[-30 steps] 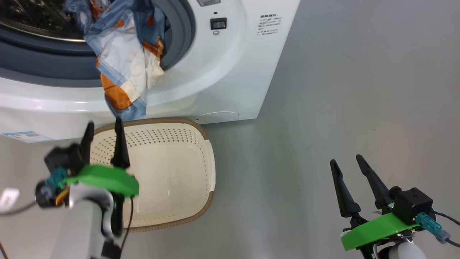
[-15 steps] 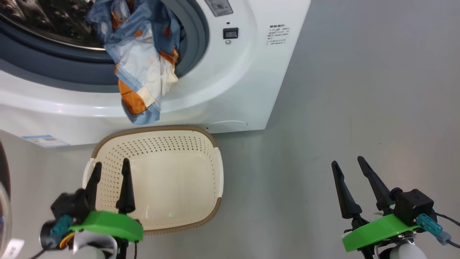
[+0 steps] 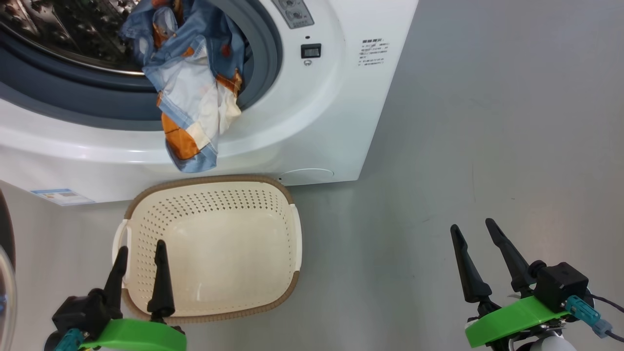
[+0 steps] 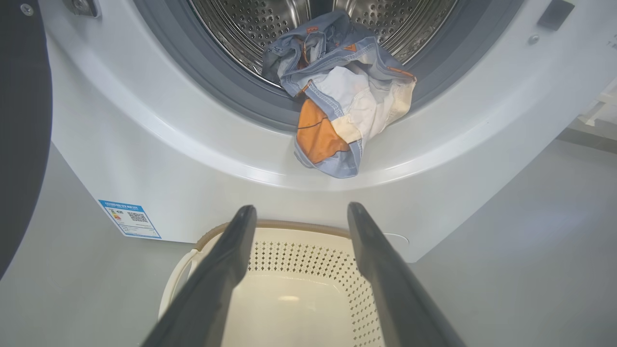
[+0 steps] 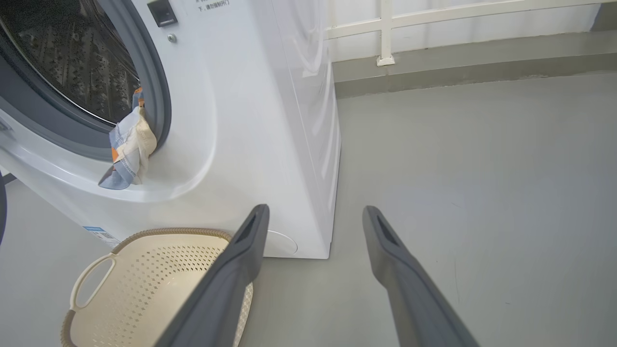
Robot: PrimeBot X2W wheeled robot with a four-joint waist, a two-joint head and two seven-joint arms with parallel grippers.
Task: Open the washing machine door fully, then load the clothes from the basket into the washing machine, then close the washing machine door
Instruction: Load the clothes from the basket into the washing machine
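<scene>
The washing machine (image 3: 312,122) has a glossy white shell, smooth enough to carry bright reflections along its curved front. Around its opening the gasket (image 3: 265,53) is dull grey rubber, and inside that the drum (image 4: 231,24) is shiny perforated steel. The clothes (image 3: 195,97) draped over the machine's lip are soft, creased cloth with stitched hems, matt blue, orange and cream. At the machine's lower corner the label (image 3: 61,196) looks like a flat printed sticker. In front of the machine the basket (image 3: 219,253) is matt cream plastic pierced with small holes, its rim (image 3: 204,179) brown with a woven-look texture. The floor (image 3: 487,122) beside the machine is smooth grey with a faint sheen. The left gripper (image 3: 141,246) and right gripper (image 3: 472,224) have matt dark jaws on bright green plastic mounts
</scene>
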